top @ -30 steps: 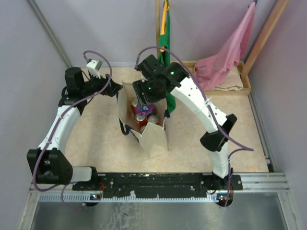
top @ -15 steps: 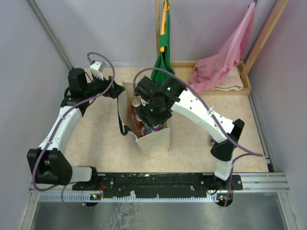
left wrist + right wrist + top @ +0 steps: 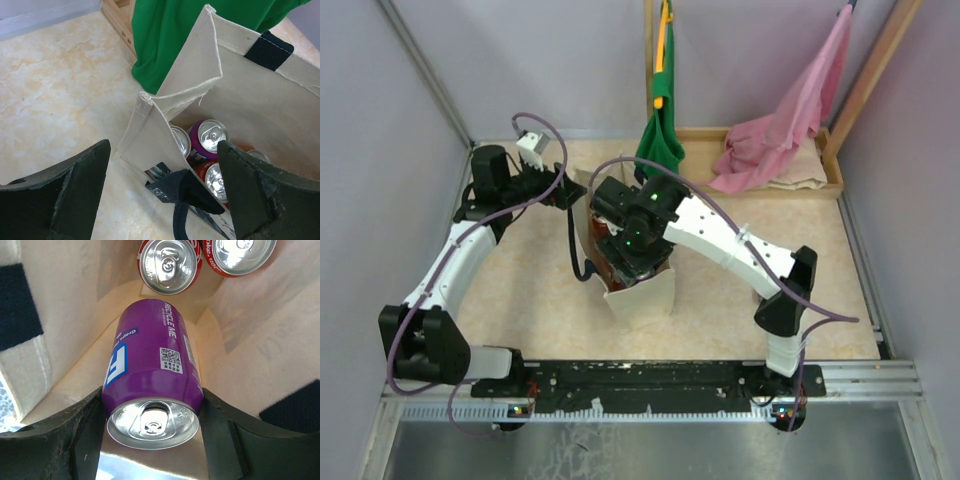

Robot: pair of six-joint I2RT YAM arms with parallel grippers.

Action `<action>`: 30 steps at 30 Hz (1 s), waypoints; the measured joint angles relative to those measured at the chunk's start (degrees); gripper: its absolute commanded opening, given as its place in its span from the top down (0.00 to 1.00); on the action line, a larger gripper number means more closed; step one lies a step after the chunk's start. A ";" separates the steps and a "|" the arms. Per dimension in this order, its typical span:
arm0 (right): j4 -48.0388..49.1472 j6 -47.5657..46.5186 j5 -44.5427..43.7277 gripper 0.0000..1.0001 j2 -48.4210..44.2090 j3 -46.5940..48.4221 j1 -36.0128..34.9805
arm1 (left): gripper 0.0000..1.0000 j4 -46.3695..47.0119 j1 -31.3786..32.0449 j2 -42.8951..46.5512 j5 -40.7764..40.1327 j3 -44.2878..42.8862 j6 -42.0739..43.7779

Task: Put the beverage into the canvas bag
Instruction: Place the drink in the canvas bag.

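A glossy purple can (image 3: 152, 365) is gripped between the right jaws inside the coarse, boxy canvas bag (image 3: 70, 315). The left jaws are spread open.

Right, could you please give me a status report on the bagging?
Right gripper shut on purple can, inside canvas bag. Left gripper open at bag's corner. Red cans below, seemingly clear.

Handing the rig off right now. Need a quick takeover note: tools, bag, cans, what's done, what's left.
Left tool: open, straddling a top corner of the canvas bag, not gripping it.
Right tool: shut on the purple grape can, lowered inside the bag.
The bag stands upright, with other cans standing at the bottom.
Done: the can is inside the bag mouth.
Left: set it down beside the others, release, lift the right arm out.
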State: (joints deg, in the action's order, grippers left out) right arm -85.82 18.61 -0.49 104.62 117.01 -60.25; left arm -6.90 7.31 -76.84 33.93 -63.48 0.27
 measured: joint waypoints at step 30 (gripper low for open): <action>2.84 -5.77 1.01 1.00 3.52 -8.72 0.00 | 0.06 0.09 0.07 0.13 -0.83 0.74 0.63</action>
State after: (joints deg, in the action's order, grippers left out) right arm -82.98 12.84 0.51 108.14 108.29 -60.25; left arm -6.81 7.38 -76.71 33.10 -62.74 0.91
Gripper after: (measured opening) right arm 0.661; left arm 0.936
